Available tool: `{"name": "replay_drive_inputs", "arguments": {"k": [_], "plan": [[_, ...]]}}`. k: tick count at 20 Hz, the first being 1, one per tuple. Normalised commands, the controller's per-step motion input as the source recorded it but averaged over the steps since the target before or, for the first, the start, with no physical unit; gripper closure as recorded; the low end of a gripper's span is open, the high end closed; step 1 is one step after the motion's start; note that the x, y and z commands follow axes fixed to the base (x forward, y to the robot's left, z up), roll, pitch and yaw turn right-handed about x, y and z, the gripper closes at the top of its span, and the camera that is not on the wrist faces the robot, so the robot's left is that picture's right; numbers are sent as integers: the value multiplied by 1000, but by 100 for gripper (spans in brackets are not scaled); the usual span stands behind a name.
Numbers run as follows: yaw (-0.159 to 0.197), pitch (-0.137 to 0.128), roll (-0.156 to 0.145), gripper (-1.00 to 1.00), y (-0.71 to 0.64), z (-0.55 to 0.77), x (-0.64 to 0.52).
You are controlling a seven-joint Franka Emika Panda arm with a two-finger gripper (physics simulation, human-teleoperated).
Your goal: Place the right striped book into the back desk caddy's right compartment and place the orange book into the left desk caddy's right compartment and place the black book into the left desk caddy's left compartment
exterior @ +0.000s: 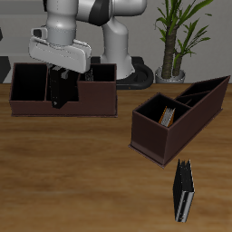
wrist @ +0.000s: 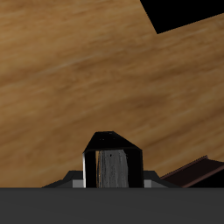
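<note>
I hold the gripper (exterior: 59, 91) apparently closed on a striped book (wrist: 111, 166); lower squarely into back caddy (exterior: 63, 89)

A book (exterior: 166, 116) stands inside one caddy (exterior: 177, 116); another book (exterior: 183, 190) stands nearer the front edge.

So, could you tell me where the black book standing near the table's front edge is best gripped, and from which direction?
The black book stands upright on its edge, clear of the nearby desk caddy. I would come from above and close the fingers across its two covers near the middle of the top edge; that thin upper edge looks like an exposed narrow part.
</note>
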Motion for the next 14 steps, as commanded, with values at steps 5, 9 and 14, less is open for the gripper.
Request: {"name": "replay_drive_inputs", "arguments": {"k": [5, 9, 14], "plan": [[3, -91, 37, 100, 771, 785, -670], [-40, -66, 59, 100, 716, 608, -558], [-84, -106, 94, 100, 656, 516, -664]]}}
